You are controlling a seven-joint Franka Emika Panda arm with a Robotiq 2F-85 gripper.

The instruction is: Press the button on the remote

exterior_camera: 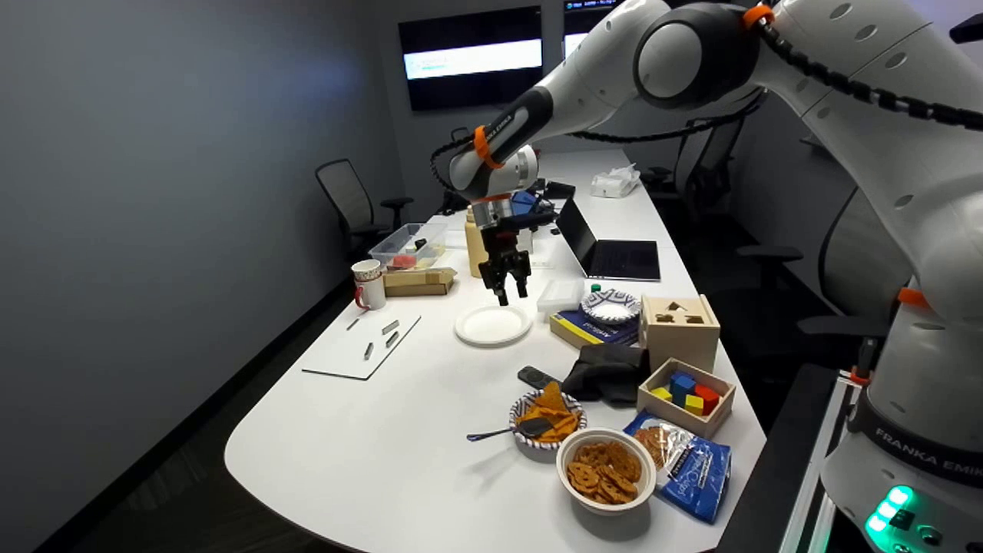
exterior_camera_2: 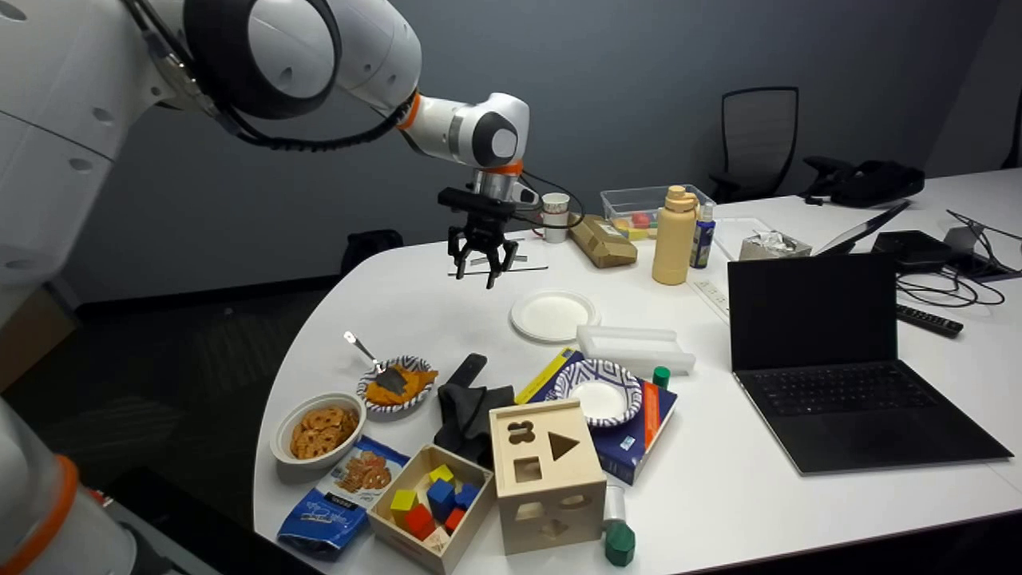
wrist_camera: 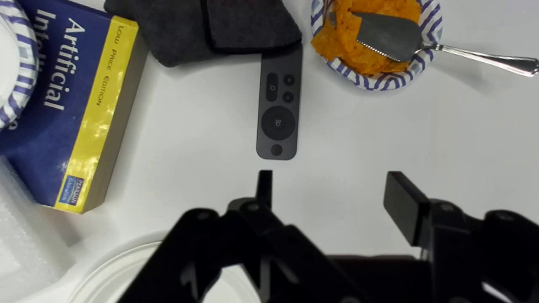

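A dark grey remote (wrist_camera: 278, 94) lies flat on the white table, with its round dial and small buttons showing in the wrist view. A black cloth (wrist_camera: 181, 35) covers one end of it. The remote also shows in both exterior views (exterior_camera: 537, 377) (exterior_camera_2: 467, 370), beside the bowl of orange chips. My gripper (wrist_camera: 330, 179) is open and empty. It hangs well above the table, near the white plate, in both exterior views (exterior_camera: 512, 296) (exterior_camera_2: 476, 279). In the wrist view the remote's uncovered end lies just beyond the left fingertip.
A bowl of chips (wrist_camera: 370, 42) with a server stands beside the remote. A thick blue book (wrist_camera: 63, 105), a white plate (exterior_camera: 493, 326), a wooden shape box (exterior_camera_2: 547, 479) and a laptop (exterior_camera_2: 854, 383) are around. A second black remote (exterior_camera_2: 928, 319) lies behind the laptop.
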